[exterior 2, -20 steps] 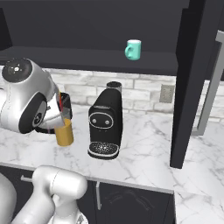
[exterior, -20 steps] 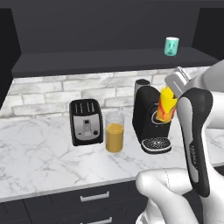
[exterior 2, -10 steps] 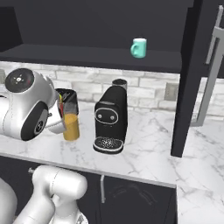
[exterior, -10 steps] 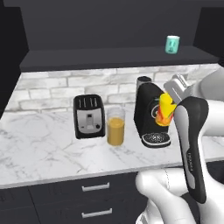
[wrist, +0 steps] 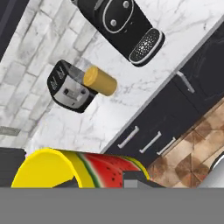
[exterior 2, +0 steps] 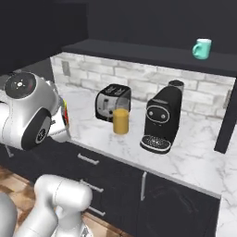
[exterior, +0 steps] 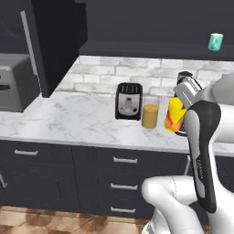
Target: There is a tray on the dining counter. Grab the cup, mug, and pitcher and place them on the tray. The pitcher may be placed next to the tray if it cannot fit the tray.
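Observation:
My gripper (exterior: 177,109) is shut on the cup (exterior: 174,115), a yellow tumbler with red swirls, and holds it in the air in front of the brick-backed worktop. In the hand view the cup (wrist: 65,168) lies across the bottom between the fingertips (wrist: 131,177). A sliver of the cup (exterior 2: 66,115) peeks out behind my arm. The pitcher (exterior: 150,115) (exterior 2: 121,121) (wrist: 99,81) with orange juice stands on the worktop beside the toaster. High on a dark shelf sits the teal mug (exterior: 215,41) (exterior 2: 202,48). The tray and the dining counter are out of view.
A black toaster (exterior: 128,100) (exterior 2: 111,102) (wrist: 70,87) and a black coffee machine (exterior 2: 162,120) (wrist: 118,22) stand on the marble worktop (exterior: 73,121). Dark drawers (exterior: 123,173) run below it. A tall dark cabinet (exterior: 57,41) and a grey appliance (exterior: 16,82) stand at the left.
The whole picture has slid to the right in both base views, so the camera has moved with the base. The cup stays gripped; things on the worktop have not moved.

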You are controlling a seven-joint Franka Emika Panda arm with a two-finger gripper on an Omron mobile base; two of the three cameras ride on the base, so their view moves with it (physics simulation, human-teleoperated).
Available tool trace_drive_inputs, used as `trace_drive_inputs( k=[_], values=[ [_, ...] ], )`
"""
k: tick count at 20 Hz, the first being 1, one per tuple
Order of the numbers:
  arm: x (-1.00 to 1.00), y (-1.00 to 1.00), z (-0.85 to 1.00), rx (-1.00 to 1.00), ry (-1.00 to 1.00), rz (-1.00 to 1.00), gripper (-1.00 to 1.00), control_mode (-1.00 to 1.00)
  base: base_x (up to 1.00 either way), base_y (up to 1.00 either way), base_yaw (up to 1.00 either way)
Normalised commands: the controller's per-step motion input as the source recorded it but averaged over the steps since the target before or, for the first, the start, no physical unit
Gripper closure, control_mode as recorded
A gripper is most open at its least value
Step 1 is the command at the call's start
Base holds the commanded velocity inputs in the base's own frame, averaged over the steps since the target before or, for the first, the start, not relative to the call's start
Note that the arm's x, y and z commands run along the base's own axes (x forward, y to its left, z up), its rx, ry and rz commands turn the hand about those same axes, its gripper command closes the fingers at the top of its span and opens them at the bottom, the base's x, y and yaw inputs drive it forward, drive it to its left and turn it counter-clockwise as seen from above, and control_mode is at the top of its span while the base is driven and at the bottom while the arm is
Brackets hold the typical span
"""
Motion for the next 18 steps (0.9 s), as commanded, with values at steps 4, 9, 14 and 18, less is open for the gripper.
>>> trace_drive_inputs(
  k=[4,9,14,18],
  values=[
    [0.00,0.00,0.00,0.00,0.00,0.00,1.00,1.00,-0.37,0.33,0.65],
    [0.00,0.00,0.00,0.00,0.00,0.00,1.00,1.00,-0.31,0.20,0.70],
    [0.00,0.00,0.00,0.00,0.00,0.00,1.00,1.00,-0.30,0.11,0.72],
    [0.00,0.00,0.00,0.00,0.00,0.00,1.00,1.00,-0.26,0.04,0.73]
  ],
)
